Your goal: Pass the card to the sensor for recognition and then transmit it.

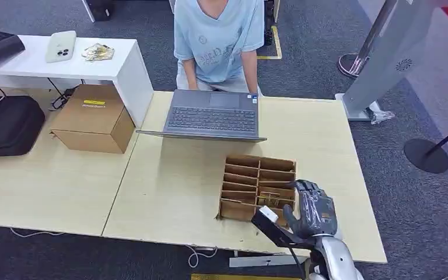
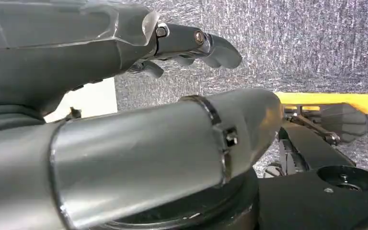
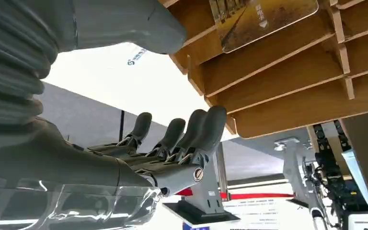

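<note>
A brown cardboard slotted box (image 1: 251,175) lies on the light wooden table (image 1: 175,192), near its front edge. A yellowish printed card (image 3: 263,19) stands in one of its slots. My right hand (image 1: 314,207) hovers at the box's near right corner, fingers (image 3: 196,132) stretched out toward the slots, thumb apart, nothing held. In the right wrist view the card is beyond the fingertips, not touched. My left hand (image 2: 124,57) hangs over the grey carpet, fingers extended and holding nothing.
A person sits at the table's far side behind an open laptop (image 1: 213,114). A cardboard carton (image 1: 93,119) and a black bag (image 1: 6,125) are on the left table. A grey-white kiosk stand (image 1: 394,55) rises at the right, with a barrier post base (image 1: 426,154) beside it.
</note>
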Action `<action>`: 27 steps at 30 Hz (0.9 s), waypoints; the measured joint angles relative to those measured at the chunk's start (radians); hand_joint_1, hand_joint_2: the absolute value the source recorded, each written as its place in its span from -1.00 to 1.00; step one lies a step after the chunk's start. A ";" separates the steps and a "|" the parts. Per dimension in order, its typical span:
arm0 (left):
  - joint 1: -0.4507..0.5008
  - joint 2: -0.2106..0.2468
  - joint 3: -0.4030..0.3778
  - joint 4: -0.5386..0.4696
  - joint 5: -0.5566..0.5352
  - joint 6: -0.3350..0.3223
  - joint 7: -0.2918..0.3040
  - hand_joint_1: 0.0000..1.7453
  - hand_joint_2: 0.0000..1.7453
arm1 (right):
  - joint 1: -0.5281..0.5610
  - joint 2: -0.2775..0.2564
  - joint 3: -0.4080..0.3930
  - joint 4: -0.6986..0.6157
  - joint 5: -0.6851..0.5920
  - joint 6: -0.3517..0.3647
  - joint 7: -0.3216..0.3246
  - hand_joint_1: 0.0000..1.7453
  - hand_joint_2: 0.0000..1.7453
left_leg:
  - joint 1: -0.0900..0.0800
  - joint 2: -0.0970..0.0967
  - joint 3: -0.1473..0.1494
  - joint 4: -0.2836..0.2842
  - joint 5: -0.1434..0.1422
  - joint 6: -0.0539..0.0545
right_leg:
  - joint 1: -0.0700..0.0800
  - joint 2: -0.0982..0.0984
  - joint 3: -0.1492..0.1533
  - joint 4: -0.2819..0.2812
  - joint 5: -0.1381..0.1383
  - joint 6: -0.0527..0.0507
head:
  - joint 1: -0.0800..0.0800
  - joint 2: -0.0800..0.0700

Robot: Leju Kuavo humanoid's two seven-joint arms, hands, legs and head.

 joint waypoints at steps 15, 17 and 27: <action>0.000 0.000 0.000 0.000 -0.002 -0.002 -0.006 -1.00 -1.00 | -0.043 -0.015 0.047 0.045 -0.008 0.002 -0.026 -0.16 1.00 | 0.000 0.000 0.000 0.000 0.000 0.000 | 0.000 0.000 0.000 0.000 0.000 0.000 | 0.000 0.000; 0.000 0.000 0.000 0.000 -0.002 0.000 -0.006 -1.00 -1.00 | -0.053 -0.016 0.053 0.054 -0.013 0.002 -0.029 -0.16 1.00 | 0.000 0.000 0.000 0.000 0.000 0.000 | 0.000 0.000 0.000 0.000 0.000 0.000 | 0.000 0.000; 0.000 -0.003 0.000 0.000 0.000 0.005 -0.006 -1.00 -1.00 | -0.112 -0.016 0.079 0.098 -0.025 0.009 -0.034 -0.16 1.00 | 0.000 0.000 0.000 0.000 0.000 0.000 | 0.000 0.000 0.000 0.000 0.000 0.000 | 0.000 0.000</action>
